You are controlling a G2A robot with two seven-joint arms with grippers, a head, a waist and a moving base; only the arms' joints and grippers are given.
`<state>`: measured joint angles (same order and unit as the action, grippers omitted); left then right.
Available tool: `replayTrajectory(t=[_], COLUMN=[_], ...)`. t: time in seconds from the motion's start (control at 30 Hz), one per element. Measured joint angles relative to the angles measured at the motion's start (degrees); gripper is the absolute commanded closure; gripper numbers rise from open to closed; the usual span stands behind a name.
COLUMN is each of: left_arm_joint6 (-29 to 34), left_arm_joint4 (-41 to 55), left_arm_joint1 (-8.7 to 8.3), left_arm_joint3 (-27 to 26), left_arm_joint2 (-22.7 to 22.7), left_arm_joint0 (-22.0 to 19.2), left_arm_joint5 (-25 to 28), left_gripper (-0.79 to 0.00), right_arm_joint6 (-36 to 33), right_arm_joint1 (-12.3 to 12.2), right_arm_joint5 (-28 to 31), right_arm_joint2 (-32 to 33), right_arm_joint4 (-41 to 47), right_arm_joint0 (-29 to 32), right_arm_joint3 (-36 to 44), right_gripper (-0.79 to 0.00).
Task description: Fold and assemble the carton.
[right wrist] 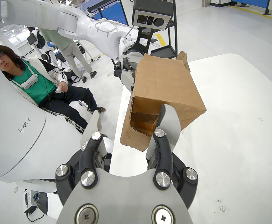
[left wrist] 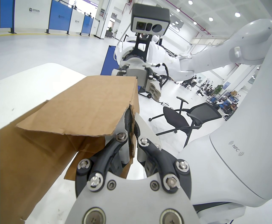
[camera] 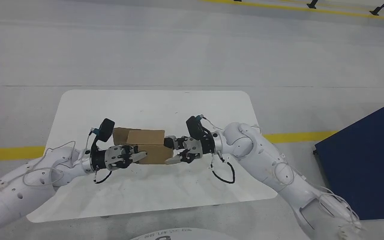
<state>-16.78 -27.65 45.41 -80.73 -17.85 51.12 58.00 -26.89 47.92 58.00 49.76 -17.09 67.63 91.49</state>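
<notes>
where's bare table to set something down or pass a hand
Free: the far strip of the table between the carton and the far edge; the corner beyond the right arm; the strip along the near edge. Crowded: the middle, where the left hand pinches one end of the carton and the open right hand is at the other.

print log | short grey lettering beside a wave mark, on white arm shell (left wrist: 236, 147) | same mark on second arm shell (right wrist: 25, 124) | dark logo lettering on far wall panels (left wrist: 35, 14), left side | wording not transcribed
</notes>
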Motion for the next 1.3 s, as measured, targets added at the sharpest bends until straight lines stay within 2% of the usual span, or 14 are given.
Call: replayTrajectory(t=[0.03,0.47,0.73,0.97,1.1,1.2,1.23,1.3], left_arm_joint6=[-0.06,-0.06,0.07,-0.53,-0.93,-1.29,-1.43,-1.67], left_arm_joint4=[0.04,0.12,0.61,0.55,0.40,0.26,0.19,0.10], left_arm_joint1=[0.00,-0.01,0.15,0.22,0.14,0.08,0.05,0.01], left_arm_joint3=[0.06,-0.13,0.05,0.07,0.12,0.12,0.12,0.13], left_arm_joint2=[-0.07,-0.18,-0.17,-0.08,0.00,0.08,0.11,0.14], left_arm_joint0=[-0.02,-0.03,-0.12,-0.15,-0.22,-0.25,-0.26,-0.29], left_arm_joint5=[0.00,0.00,0.00,0.00,0.00,0.00,0.00,0.00], left_gripper=[0.000,0.000,0.000,0.000,0.000,0.000,0.000,0.000], right_arm_joint6=[0.40,2.49,-0.24,-1.59,-0.81,0.42,0.86,1.46], right_arm_joint1=[-0.02,-1.37,-1.67,-1.13,-0.93,-0.76,-0.70,-0.66], right_arm_joint5=[0.00,0.00,0.00,0.00,0.00,0.00,0.00,0.00], right_arm_joint2=[-0.05,0.37,-3.26,-6.53,-7.05,-7.18,-7.22,-7.24], right_arm_joint4=[0.40,1.37,2.62,4.80,4.67,3.69,3.34,2.99], right_arm_joint0=[-0.28,-0.20,-1.87,-4.94,-5.90,-6.15,-6.22,-6.34], right_arm_joint3=[-0.39,-0.09,1.24,-0.67,-2.09,-2.86,-3.10,-3.45], right_gripper=[-0.785,-0.785,-0.770,-0.736,-0.643,-0.477,-0.391,-0.376])
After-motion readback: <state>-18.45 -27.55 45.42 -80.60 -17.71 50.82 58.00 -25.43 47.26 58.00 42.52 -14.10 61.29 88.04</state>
